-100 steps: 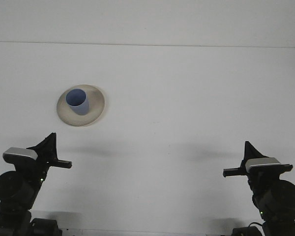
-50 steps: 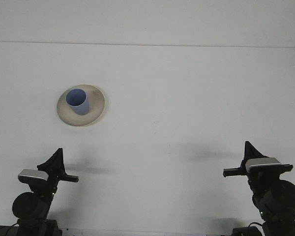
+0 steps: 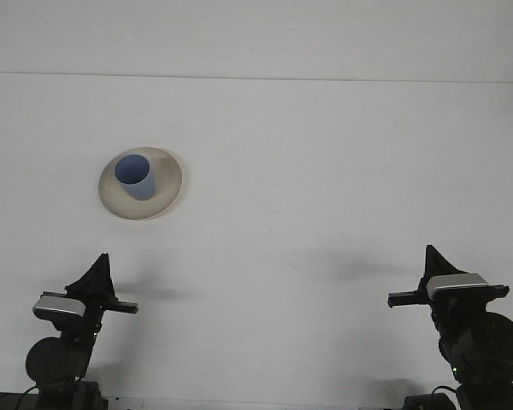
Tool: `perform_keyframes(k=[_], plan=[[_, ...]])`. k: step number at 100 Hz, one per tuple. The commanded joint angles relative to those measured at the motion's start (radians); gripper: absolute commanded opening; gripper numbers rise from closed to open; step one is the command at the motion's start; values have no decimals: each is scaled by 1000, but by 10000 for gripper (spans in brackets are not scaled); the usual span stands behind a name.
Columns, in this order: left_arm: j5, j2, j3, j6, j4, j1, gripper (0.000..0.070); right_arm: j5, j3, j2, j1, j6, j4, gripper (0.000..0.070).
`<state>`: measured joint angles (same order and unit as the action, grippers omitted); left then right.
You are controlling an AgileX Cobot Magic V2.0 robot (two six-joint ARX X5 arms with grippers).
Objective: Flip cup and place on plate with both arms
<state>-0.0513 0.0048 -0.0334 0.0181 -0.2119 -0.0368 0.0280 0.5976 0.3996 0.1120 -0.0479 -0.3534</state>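
**Mia:** What was over on the left?

**Ben:** The left gripper (image 3: 98, 278) sat low, at the near edge of the white table (image 3: 325, 171). It was black, with a pointy tip. It held nothing. I could not tell if its claw was open or closed.

**Mia:** And where was the cup?

**Ben:** The blue cup (image 3: 137, 177) stood on the plate (image 3: 168, 184), farther back and a little to the right of that gripper. It was well apart from both arms. Its open mouth faced up.

**Mia:** Did it look heavy?

**Ben:** No. I think it was light and thin, like plastic or paper. It looked smooth and round, so it might slip. A hard squeeze might bend it.

**Mia:** Where would you grab it?

**Ben:** On its side wall, near the middle, with one finger on each side. A soft pinch would be best, I think.

**Mia:** What about the plate?

**Ben:** It was round and pale cream, with a wide flat rim. It looked hard and smooth, maybe a dish that could chip.

**Mia:** And on the right?

**Ben:** The right gripper (image 3: 427, 278) was near too, far over on the right side. It was black like the other. It was empty, and I could not tell if its claw was open or closed either.
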Motion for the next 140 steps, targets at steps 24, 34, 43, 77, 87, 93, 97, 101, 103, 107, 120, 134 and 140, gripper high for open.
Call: perform_keyframes(k=[24,34,43,77,87,93,97,101,103,107,120,134,140], plan=[[2,-2,19,1,6,1,10,0,6,0,2,-5,13,0],[2,-2,19,1,7,1,10,0,6,0,2,-5,13,0],[2,-2,19,1,6,1,10,-1,6,0,2,-5,13,0],[2,-2,19,1,6,1,10,-1,6,0,2,-5,13,0],[2,-2,19,1,6,1,10,0,6,0,2,-5,13,0],[2,-2,19,1,7,1,10,-1,6,0,2,-5,11,0],[2,-2,19,1,7,1,10,1,6,0,2,-5,12,0],[2,-2,19,1,6,1,10,0,6,-2,1,-5,13,0],[2,-2,19,1,6,1,10,0,5,-6,0,-5,12,0],[2,-2,19,1,7,1,10,-1,3,-16,0,-5,13,0],[2,-2,19,1,7,1,10,2,-42,-68,-10,-5,49,0],[2,-2,19,1,6,1,10,2,-167,-181,-47,-5,177,0],[2,-2,19,1,7,1,10,2,-222,-235,-65,-5,217,0]])
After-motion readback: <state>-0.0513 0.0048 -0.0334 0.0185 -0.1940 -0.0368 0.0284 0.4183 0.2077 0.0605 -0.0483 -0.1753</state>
